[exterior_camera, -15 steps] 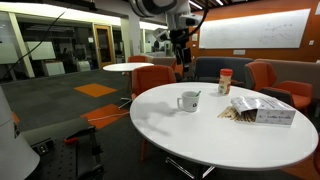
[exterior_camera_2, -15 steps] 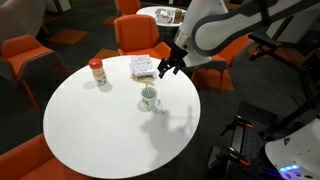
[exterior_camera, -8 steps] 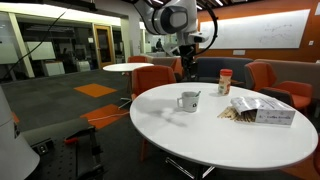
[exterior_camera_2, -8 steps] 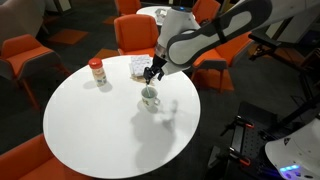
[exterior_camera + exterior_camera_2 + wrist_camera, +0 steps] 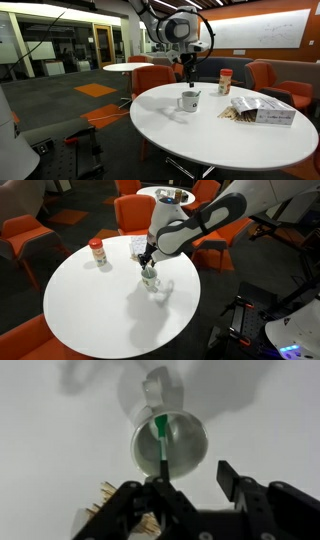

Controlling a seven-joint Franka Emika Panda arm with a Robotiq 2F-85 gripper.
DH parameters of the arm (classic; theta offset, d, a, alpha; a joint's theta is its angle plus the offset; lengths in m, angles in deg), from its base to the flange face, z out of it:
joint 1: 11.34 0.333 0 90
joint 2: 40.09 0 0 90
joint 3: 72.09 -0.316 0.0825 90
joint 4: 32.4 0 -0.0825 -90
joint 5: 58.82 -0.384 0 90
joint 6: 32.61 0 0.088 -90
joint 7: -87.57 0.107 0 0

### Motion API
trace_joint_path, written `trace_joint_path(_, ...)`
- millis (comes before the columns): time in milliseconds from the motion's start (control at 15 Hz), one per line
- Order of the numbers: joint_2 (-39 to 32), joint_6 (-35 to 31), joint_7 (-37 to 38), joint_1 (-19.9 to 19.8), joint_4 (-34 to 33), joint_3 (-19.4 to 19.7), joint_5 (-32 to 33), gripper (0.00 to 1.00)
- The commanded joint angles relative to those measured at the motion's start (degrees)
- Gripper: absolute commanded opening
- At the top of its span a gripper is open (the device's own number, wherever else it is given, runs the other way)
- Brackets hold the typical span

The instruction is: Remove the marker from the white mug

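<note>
Marker [image 5: 160, 440] stands steeply tilted in the white mug [image 5: 192, 448], upper end toward the open end effector [image 5: 178, 478].

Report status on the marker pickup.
Gripper open, above white mug. Marker in mug, ungripped. Jar, box apart from mug.

Round white table [image 5: 230, 140], orange chairs [image 5: 22, 235] — grey carpet [image 5: 60, 105], wide whiteboard [image 5: 255, 28] behind
</note>
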Motion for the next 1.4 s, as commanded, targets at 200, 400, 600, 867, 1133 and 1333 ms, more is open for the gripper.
trace_joint_path(200,-2.55,0.99,5.15,2.33,-2.0,2.99,0.81,0.21)
trace_joint_path(400,-3.52,1.64,5.5,2.56,-2.51,3.24,0.72,0.15)
trace_joint_path(600,-4.83,1.93,6.61,3.05,-3.43,3.84,0.9,0.17)
trace_joint_path(867,-6.47,2.66,7.78,3.47,-4.88,4.91,1.08,0.2)
trace_joint_path(1133,-7.9,3.77,7.45,3.32,-6.4,5.07,0.85,0.16)
trace_joint_path(1333,-9.13,4.35,7.38,3.45,-7.61,5.18,1.07,0.12)
